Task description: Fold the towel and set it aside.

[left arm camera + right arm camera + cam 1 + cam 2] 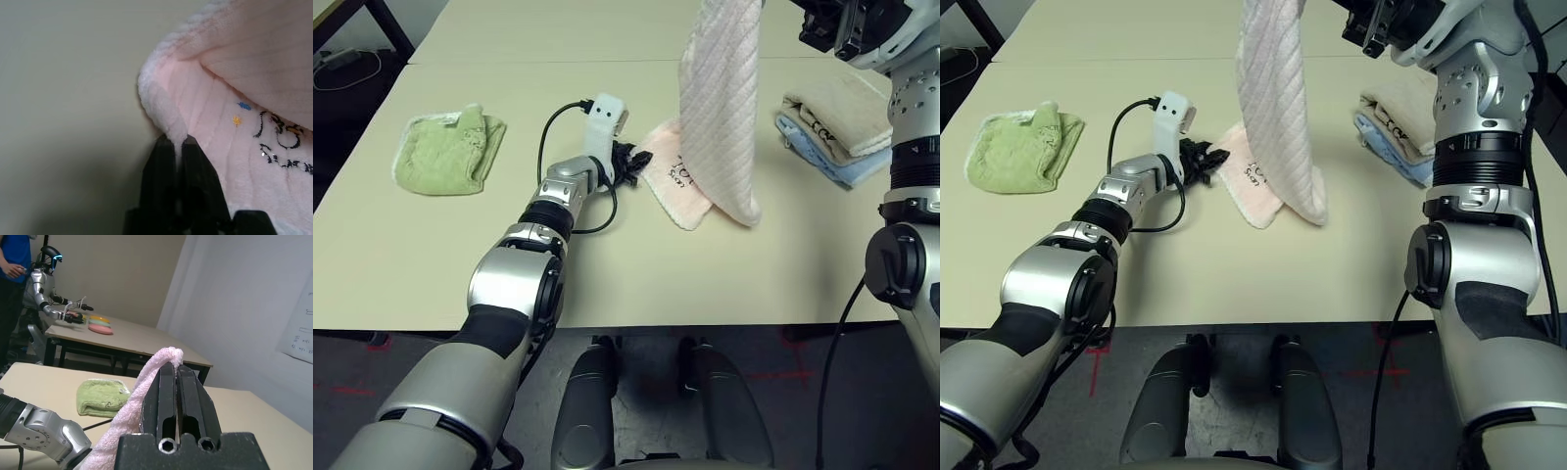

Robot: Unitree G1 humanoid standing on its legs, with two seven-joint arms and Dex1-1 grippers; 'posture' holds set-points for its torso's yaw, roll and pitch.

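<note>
Hanging in a tall drape from my right claw, the towel runs from the top of the head view down to the tabletop, where its lower end lies bent over itself, showing a paler pink face with dark embroidered lettering and two small coloured dots. My right claw is raised high at the right, its two black fingers pressed together on a bunched upper edge of the pink cloth, which pokes out just above their tips. My left claw is low, just above the tabletop at the left corner of the lower end, and its fingers are pinched on the thick white scalloped edging there; the rim curls up and away from the tips in the left wrist view. My left forearm reaches in from the lower left, with a black cable looping beside the wrist. Well to the left of the pink towel lies a light green towel, folded and rumpled. To the right, near the hanging drape but apart from it, sits a stack of folded towels, beige on top of blue. In the right wrist view, far behind, another robot stands at a second table with flat coloured items on it, and a person in blue stands beside it.
</note>
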